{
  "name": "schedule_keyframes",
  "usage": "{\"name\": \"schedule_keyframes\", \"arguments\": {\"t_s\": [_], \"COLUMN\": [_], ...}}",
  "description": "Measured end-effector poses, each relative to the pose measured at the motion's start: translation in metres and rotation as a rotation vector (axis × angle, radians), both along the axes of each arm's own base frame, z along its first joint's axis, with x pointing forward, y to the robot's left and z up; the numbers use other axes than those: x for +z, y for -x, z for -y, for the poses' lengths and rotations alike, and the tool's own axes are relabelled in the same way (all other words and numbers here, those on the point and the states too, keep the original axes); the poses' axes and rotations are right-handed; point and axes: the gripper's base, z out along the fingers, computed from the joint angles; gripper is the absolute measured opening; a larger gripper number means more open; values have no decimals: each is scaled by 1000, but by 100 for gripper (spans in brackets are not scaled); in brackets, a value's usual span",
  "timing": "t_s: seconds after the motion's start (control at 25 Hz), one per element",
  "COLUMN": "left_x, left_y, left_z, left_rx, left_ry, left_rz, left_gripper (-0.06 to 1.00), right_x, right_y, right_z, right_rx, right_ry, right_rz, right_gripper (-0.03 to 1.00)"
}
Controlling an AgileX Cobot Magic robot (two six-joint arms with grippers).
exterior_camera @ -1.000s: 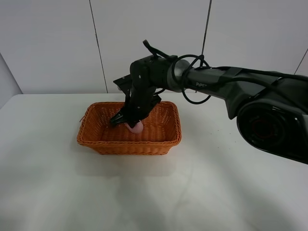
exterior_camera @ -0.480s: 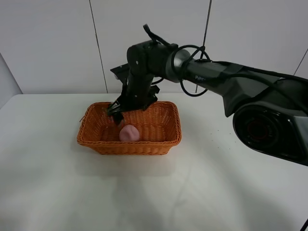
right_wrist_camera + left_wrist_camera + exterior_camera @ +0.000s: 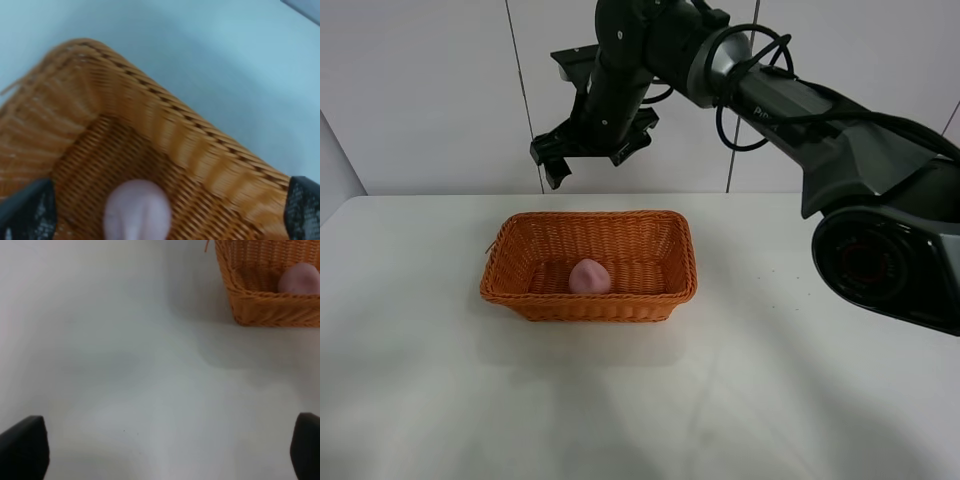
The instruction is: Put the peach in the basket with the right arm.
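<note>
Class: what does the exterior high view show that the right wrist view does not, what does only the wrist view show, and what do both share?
Only the exterior high view shows part of the right arm, its open right gripper raised above the basket, and the wall behind. Only the right wrist view shows the basket's floor weave close up. Both show the peach lying inside the basket, and the white table.

White tabletop [image 3: 770, 400] bearing one orange-brown wicker basket [image 3: 590, 305], resting left of centre toward the rear.
</note>
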Motion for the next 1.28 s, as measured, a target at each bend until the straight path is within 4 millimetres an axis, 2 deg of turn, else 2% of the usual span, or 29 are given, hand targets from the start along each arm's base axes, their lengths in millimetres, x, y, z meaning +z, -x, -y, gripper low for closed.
{"name": "schedule_keyframes", "arguments": {"t_s": [0.16, 0.28, 0.44, 0.48, 0.64, 0.68, 0.8, 0.96, 1.16, 1.28], "left_x": [0, 0, 0, 0, 0, 0, 0, 0, 0, 0], "left_y": [0, 0, 0, 0, 0, 0, 0, 0, 0, 0], "left_z": [0, 0, 0, 0, 0, 0, 0, 0, 0, 0], "left_rx": [0, 0, 0, 0, 0, 0, 0, 0, 0, 0], "left_ry": [0, 0, 0, 0, 0, 0, 0, 0, 0, 0], "left_rz": [0, 0, 0, 0, 0, 0, 0, 0, 0, 0], "left_gripper": [99, 99, 99, 99, 99, 99, 99, 99, 99, 99], "right_x": [-2, -4, -4, -4, -4, -4, -4, -4, -4, 6], "right_y": [-19, -42, -75, -75, -97, -105, -110, -112, -109, -100], "right_z": [26, 60, 129, 129, 198, 233, 272, 300, 310, 310], "right_rx": [-61, -129, -272, -272, -411, -479, -556, -610, -625, -615], "right_ry": [6, 15, 23, 23, 26, 28, 34, 34, 39, 46], "right_rz": [-6, -6, -10, -10, -11, -10, -9, -11, -20, -22], "right_gripper": [70, 70, 70, 70, 70, 70, 70, 70, 70, 70]}}
